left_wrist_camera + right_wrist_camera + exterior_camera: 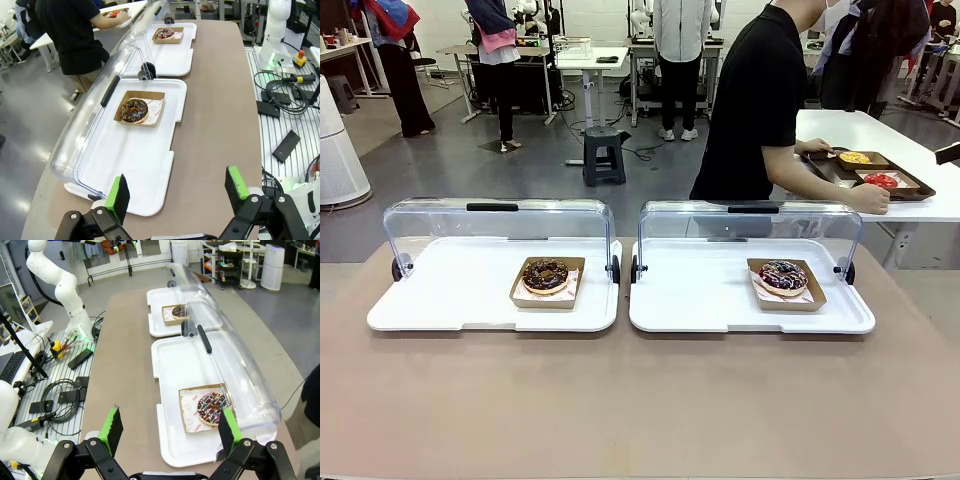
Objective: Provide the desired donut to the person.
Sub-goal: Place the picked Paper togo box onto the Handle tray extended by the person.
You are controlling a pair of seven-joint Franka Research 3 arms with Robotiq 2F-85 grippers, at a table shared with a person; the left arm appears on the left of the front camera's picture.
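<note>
White plastic trays sit side by side on a long tan table [640,410], each with its clear domed lid swung open toward the far edge; the left tray [440,300] carries a chocolate-glazed donut with brown crumbled topping [545,275] in a shallow brown cardboard boat, and the right tray [700,305] carries a dark-glazed donut with coloured sprinkles [782,275] in a matching cardboard boat; both boats lie right of the middle of their trays, well apart from each other; the person in a black short-sleeved T-shirt [755,100] stands beyond the far side, turned away to the right, hands on a dark food tray [920,190] on a white table there, so which donut is wanted cannot be told; the left gripper [175,195] hangs above the near end of the left tray with green-padded fingers spread wide and nothing between them; the right gripper [167,432] hangs above the near end of the right tray, likewise spread and empty; either donut is probably light, soft and sticky, its glaze easily marred; the stiffer cardboard boat's raised rim looks the safer place to pinch, kept level so the donut does not slide out.
</note>
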